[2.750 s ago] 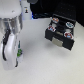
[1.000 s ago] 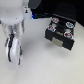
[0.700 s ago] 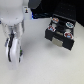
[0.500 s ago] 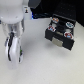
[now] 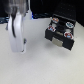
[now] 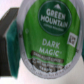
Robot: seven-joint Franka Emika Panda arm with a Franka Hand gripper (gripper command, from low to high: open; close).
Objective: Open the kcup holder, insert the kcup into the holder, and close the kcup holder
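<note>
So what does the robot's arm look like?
The arm is white and rounded, with smooth curved shells, tapering toward its lower end. In the wrist view, a dark finger with a teal pad shows. A black cable runs down the arm. No markings are clear enough to tell.

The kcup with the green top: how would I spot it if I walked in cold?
Start at the white robot arm on the exterior view's left and follow it down to its gripper. In the wrist view the kcup fills the picture. Its green lid reads Green Mountain Dark Magic, unlike the dark-topped pods in the black kcup holder.

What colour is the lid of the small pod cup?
Green with white lettering on the small white pod cup, clearest in the wrist view.
</note>
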